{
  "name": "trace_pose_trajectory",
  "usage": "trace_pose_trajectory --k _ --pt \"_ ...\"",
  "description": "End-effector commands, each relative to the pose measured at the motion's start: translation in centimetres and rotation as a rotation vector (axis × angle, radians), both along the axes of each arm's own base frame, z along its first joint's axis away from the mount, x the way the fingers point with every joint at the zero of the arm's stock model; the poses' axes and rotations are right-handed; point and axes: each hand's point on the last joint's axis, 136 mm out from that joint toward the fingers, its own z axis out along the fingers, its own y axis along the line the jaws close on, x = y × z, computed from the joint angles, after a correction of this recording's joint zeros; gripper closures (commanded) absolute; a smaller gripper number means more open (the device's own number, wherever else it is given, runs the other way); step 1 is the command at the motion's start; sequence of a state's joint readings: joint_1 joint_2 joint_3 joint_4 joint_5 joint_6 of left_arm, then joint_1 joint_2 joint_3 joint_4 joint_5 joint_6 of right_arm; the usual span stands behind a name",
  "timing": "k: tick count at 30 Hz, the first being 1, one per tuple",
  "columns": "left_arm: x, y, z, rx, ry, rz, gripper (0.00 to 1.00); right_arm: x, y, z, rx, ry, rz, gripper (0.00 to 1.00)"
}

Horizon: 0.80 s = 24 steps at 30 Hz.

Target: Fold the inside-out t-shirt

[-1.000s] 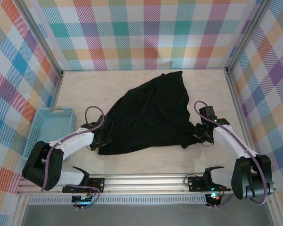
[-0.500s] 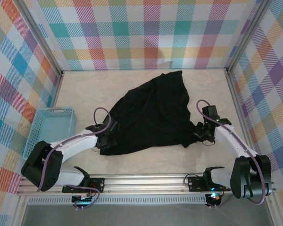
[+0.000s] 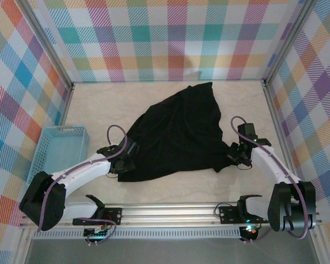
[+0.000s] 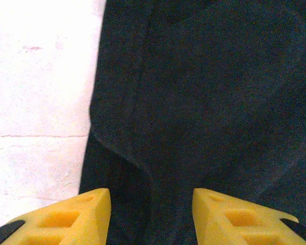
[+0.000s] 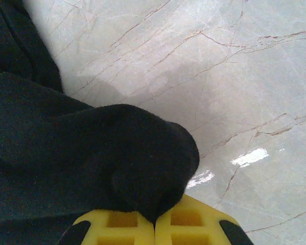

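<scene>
The table (image 3: 99, 104) has a pale top with fine marble-like veins. A black inside-out t-shirt (image 3: 176, 137) lies spread across its middle, narrowing to a point toward the far edge. A light blue slotted plastic basket (image 3: 66, 130) sits at the left side, apart from the shirt.

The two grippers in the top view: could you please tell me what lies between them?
The black t-shirt lies spread between the left gripper and the right gripper, as the top view shows.

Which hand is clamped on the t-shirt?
The right hand: its fingers are shut on a bunch of the t-shirt. The left hand has fingers apart over the fabric.
</scene>
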<state>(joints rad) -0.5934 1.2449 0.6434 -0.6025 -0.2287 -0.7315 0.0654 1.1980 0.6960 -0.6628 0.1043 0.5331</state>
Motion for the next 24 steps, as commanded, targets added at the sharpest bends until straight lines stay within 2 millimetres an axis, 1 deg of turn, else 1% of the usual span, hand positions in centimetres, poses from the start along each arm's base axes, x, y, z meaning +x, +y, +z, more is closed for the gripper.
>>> trace_pose_trajectory --k 1,7,13,17,18,20,21,22,23,24 --pt "-1.5 1.0 -0.8 0.025 0.038 0.026 0.55 0.7 -0.1 0.9 -0.001 -0.028 0.011 1.0" --pt "-2.0 0.5 -1.9 0.003 0.078 0.016 0.63 0.7 -0.3 1.2 -0.008 -0.03 0.01 1.0" --pt "-2.7 0.9 -3.0 0.031 0.132 0.026 0.69 0.6 -0.5 1.4 -0.01 -0.035 0.001 1.0" --pt "-2.6 0.8 -3.5 0.035 0.144 0.028 0.79 0.8 -0.5 1.6 -0.008 -0.039 0.002 1.0" --pt "-2.5 0.8 -3.4 0.038 0.14 0.029 0.82 0.9 -0.5 1.8 -0.006 -0.04 0.002 1.0" --pt "-2.0 0.9 -2.8 0.054 0.121 0.031 0.92 1.3 -0.4 2.5 -0.002 -0.056 0.007 1.0" --pt "-1.5 1.0 -2.1 0.065 0.103 0.029 0.97 1.5 -0.3 3.0 0.0 -0.067 0.008 1.0" --pt "-0.9 1.0 -1.1 0.07 0.076 0.029 1.0 1.6 -0.3 3.6 0.001 -0.075 0.008 1.0" --pt "-0.4 1.1 -0.1 0.076 0.051 0.028 1.0 1.9 -0.2 4.4 0.004 -0.089 0.011 1.0" --pt "0.4 1.1 1.4 0.08 0.015 0.021 1.0 2.1 -0.1 5.4 0.014 -0.105 0.015 1.0"
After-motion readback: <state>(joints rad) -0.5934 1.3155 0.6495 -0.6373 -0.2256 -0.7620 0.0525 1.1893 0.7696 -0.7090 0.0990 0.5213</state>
